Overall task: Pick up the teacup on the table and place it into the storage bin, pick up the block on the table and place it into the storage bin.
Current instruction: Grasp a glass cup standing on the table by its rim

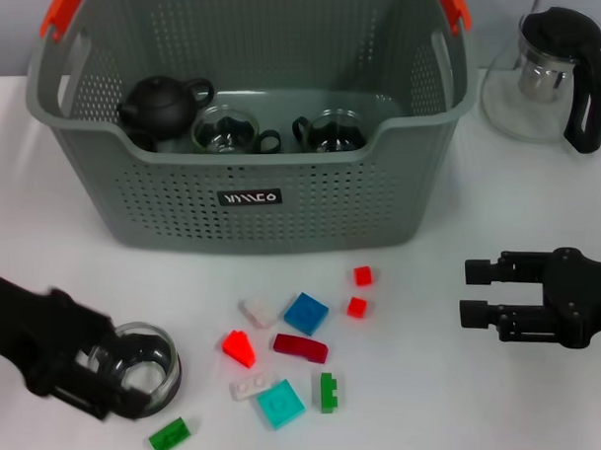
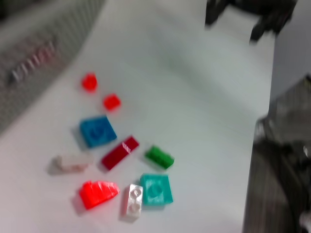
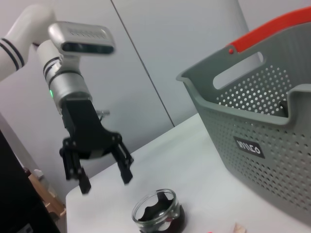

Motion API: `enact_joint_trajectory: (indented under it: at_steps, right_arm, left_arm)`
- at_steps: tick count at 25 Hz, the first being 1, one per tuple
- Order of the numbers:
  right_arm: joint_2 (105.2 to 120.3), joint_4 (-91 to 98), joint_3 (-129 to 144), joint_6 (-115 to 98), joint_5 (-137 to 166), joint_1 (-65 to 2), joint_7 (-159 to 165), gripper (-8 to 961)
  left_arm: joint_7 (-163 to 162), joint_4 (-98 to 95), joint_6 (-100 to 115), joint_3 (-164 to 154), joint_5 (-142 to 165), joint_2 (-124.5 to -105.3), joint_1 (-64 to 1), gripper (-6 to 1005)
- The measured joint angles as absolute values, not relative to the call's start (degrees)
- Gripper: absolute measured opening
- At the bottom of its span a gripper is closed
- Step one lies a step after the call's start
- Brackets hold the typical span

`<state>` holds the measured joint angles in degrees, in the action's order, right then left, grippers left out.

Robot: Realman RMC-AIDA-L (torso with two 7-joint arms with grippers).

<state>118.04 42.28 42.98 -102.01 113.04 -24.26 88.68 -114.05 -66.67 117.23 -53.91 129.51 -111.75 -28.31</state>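
A glass teacup with a dark base stands on the white table at the front left; it also shows in the right wrist view as the teacup. My left gripper hovers just over it, and in the right wrist view the left gripper is open and clear of the rim. Several small blocks lie mid-table, among them a blue block, a dark red block and a teal block. The grey-green storage bin stands behind them. My right gripper rests open at the right.
Inside the bin sit a black teapot and two glass cups. A glass pitcher with a black handle stands at the back right. A green block lies near the front edge.
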Motion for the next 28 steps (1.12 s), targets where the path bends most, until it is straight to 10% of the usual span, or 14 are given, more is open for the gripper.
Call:
enact_joint_trajectory:
  at_steps: [17,28]
  right_arm:
    - [117.95,42.3,43.0,-101.9,113.0,-24.3,88.7,701]
    - [117.95,42.3,43.0,-101.9,113.0,-24.1,88.7,701]
  left_arm:
    - [-111.3,-80.8,104.7,-56.7,154.4,-123.14,-30.0,774]
    - [-112.3,-77.4,97.9,-59.7,161.1,-124.05,-29.5,748]
